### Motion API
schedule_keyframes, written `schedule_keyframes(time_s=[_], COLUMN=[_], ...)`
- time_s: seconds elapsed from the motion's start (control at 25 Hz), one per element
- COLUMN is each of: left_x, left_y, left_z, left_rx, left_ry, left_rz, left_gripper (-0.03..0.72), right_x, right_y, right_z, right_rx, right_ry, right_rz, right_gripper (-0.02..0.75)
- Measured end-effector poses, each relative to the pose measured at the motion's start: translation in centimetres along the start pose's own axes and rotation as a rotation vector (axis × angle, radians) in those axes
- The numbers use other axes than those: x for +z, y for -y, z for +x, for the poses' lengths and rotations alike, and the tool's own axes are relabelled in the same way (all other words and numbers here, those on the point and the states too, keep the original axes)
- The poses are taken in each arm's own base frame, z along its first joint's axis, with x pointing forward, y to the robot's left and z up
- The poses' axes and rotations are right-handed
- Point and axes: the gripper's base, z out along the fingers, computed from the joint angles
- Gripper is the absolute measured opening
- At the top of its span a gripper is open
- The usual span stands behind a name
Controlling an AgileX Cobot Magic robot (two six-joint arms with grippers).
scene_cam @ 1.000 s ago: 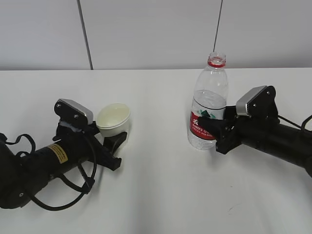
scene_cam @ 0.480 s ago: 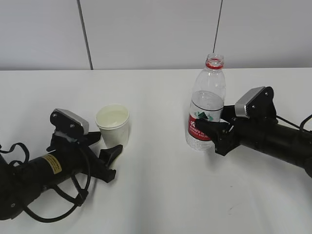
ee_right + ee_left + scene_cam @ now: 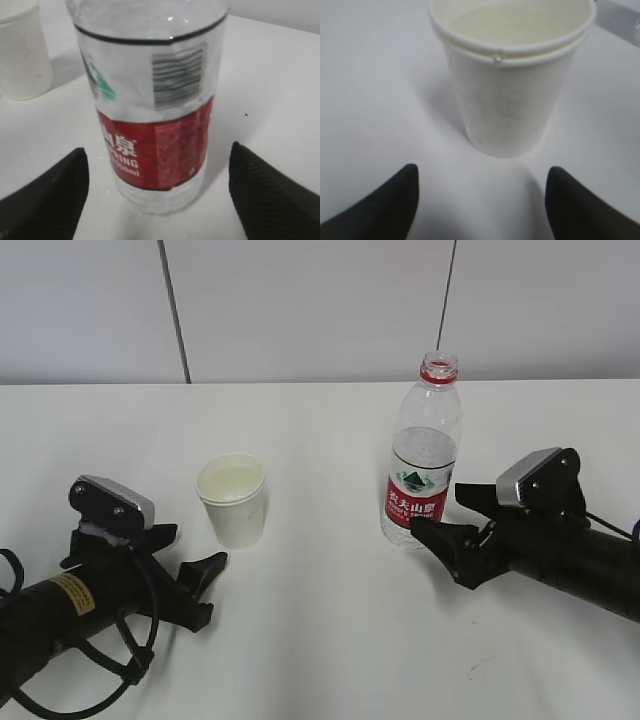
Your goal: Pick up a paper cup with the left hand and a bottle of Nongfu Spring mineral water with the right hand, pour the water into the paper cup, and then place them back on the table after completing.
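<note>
Now both my grippers, left and right, stand spread and empty. Beyond them, the cup sits left of the bottle: thin paper, water inside, easily crushed; the bottle is slick, best gripped at the label.

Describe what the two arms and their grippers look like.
Both arms are black, each ending in a two-finger gripper with pointed black fingers and a grey camera block on the wrist. The left hand carries a yellow sticker and looping black cables. The right hand has no sticker; a thin black cable trails behind it.
</note>
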Motion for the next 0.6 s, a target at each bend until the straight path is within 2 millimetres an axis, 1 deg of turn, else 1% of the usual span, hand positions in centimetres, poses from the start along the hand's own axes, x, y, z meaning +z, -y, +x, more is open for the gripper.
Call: schedule_keyframes(time_s=[0.12, 0.28, 0.6], left_x=[-1.0, -2.1, -3.1], left_y=[-0.3, -1.0, -4.2], left_z=[0.0, 0.3, 0.8], left_rx=[-0.014, -0.018, -0.039], left_ry=[-0.008, -0.029, -0.048], left_rz=[-0.047, -0.141, -0.301], left_gripper=[0.489, 0.489, 0.489], right_x=[-0.8, -1.5, -2.1], right_y=[0.1, 0.7, 2.5], right_z=[0.0, 0.0, 0.2], right_rx=[-0.016, 0.008, 0.103], right_ry=[-0.009, -0.014, -0.016], right_rz=[0.065, 0.167, 0.392], right_gripper=[0.643, 0.631, 0.618])
